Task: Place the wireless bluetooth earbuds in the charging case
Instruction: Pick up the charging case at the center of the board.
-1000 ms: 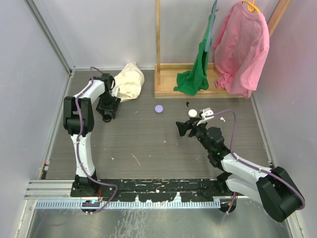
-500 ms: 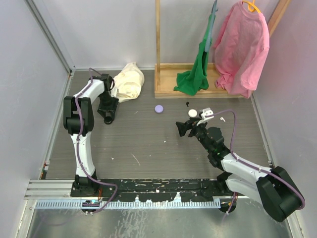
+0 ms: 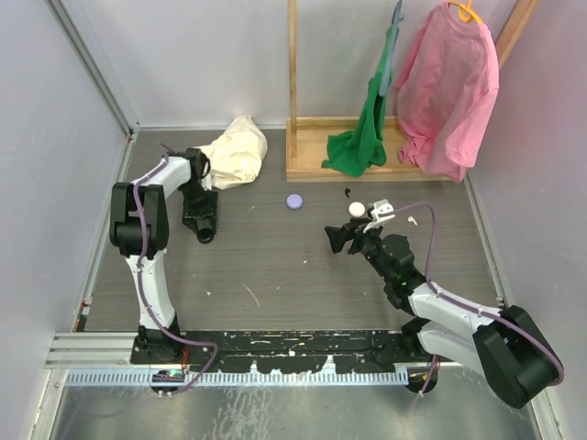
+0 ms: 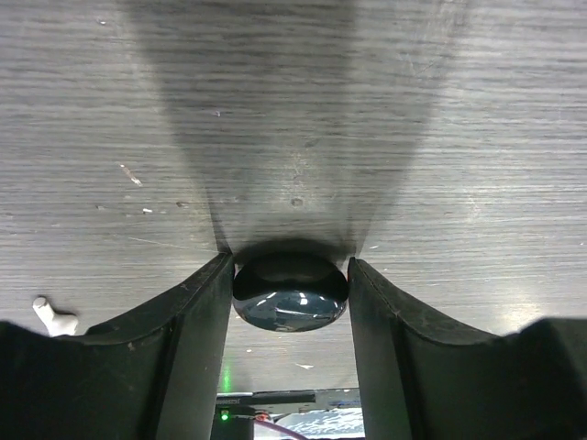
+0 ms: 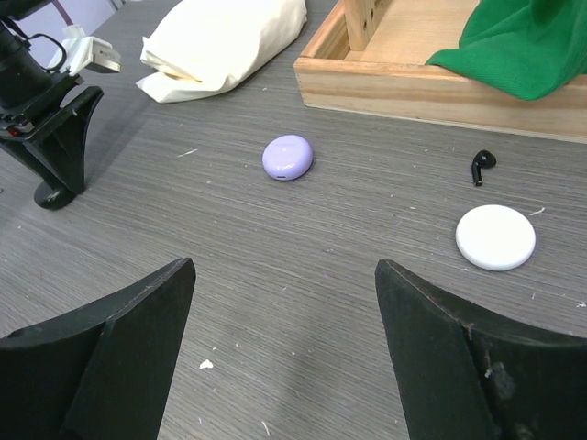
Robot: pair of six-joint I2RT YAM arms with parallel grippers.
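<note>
My left gripper (image 3: 203, 226) is shut on a glossy black rounded case (image 4: 290, 293), which touches both fingers and sits on or just above the table; the gripper also shows in the right wrist view (image 5: 50, 156). A single black earbud (image 5: 482, 165) lies on the table by the wooden tray, also in the top view (image 3: 348, 192). My right gripper (image 5: 284, 302) is open and empty, low over the table, about a hand's width short of the earbud; it also shows in the top view (image 3: 335, 240). A second, white earbud shows just right of it in the top view.
A lilac rounded case (image 5: 288, 157) lies mid-table. A white disc (image 5: 495, 236) lies near the earbud. A cream cloth bag (image 3: 235, 151) lies at the back left. A wooden rack base (image 3: 312, 165) holds green cloth (image 3: 359, 147); a pink shirt (image 3: 449, 82) hangs above.
My left gripper has moved toward the near side and slightly right, away from the cream bag, with the black case in it. The right arm has not moved.
</note>
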